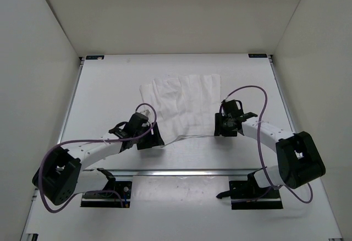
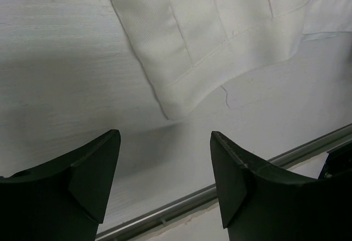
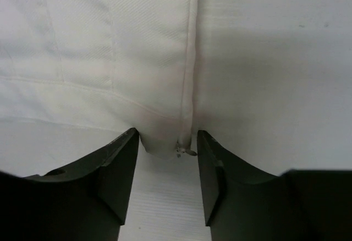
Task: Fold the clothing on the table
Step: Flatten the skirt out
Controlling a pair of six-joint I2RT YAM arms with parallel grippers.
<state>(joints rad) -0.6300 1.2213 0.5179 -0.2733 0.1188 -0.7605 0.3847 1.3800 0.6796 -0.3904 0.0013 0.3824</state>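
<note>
The clothing point(image 1: 184, 106) is a white creased fabric piece lying flat in the middle of the table point(image 1: 107, 87), its near hem curving toward the front. My left gripper point(image 1: 151, 140) hovers at the clothing's near-left corner. In the left wrist view this gripper point(image 2: 165, 142) is open with nothing between its fingers, and the fabric corner point(image 2: 171, 109) lies just beyond the tips. My right gripper point(image 1: 224, 130) is at the near-right corner. Seen from the right wrist, it point(image 3: 168, 137) is open and the clothing's corner point(image 3: 165, 142), with a small tuft of loose thread, sits between the fingertips without being pinched.
A metal rail point(image 2: 308, 148) runs along the table's near edge, close behind the left gripper. White walls enclose the table on three sides. Purple cables point(image 1: 258, 95) loop from both arms. The arm bases point(image 1: 253, 189) are bolted at the front edge.
</note>
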